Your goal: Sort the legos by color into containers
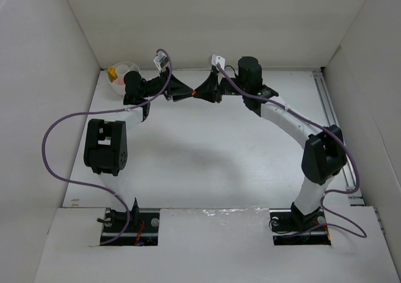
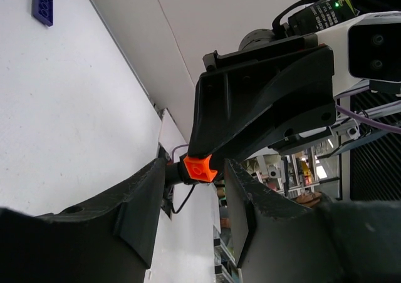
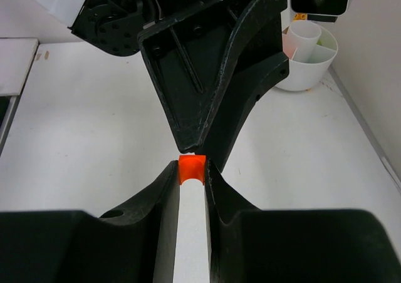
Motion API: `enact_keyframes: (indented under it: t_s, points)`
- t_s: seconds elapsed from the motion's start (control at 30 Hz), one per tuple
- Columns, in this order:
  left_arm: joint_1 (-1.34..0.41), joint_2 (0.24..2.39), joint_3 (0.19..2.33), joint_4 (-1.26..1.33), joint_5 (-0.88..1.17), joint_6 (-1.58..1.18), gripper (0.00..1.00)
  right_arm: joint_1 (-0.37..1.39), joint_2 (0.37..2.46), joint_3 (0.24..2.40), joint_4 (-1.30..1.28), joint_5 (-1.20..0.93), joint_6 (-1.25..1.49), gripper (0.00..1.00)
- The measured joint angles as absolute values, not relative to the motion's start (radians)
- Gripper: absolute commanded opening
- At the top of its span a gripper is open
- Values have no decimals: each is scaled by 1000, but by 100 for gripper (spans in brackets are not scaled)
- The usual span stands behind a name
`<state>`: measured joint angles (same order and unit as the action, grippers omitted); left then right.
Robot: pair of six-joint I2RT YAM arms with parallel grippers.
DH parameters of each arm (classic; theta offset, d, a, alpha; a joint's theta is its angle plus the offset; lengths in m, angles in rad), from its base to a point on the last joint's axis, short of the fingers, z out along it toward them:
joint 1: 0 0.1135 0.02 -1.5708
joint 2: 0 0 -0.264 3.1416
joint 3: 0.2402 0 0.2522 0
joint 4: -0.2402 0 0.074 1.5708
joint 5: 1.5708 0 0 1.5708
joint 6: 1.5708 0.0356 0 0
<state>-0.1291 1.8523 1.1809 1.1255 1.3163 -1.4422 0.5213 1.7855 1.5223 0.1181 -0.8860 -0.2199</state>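
Pinching half-hidden orange brick (image 3: 192,170): right claw (image 3: 192,166)

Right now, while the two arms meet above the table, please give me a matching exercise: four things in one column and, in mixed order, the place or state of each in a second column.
Column one:
1. orange brick
2. dark blue brick
3. white bowl
4. left jaws

Column two:
A. in the far left corner of the table
B. apart, one on each side of the orange brick
C. clamped in the right jaws, up in the air
D. lying flat on the table, alone

Pairs: 1-C, 2-D, 3-A, 4-B.
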Motion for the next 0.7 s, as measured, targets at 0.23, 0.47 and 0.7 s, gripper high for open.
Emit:
enact_keyframes:
  t_s: [0.23, 0.47, 0.7]
  points:
    - [-129, 1867, 1196, 1126, 1317, -1443, 37, 529, 1796, 1523, 120, -884, -220, 0]
    - [-129, 1869, 1196, 1126, 1317, -1448, 24, 536, 1810, 1534, 120, -881, -221, 0]
    - [-129, 1869, 1196, 1126, 1316, -1449, 30, 536, 1813, 1536, 120, -875, -221, 0]
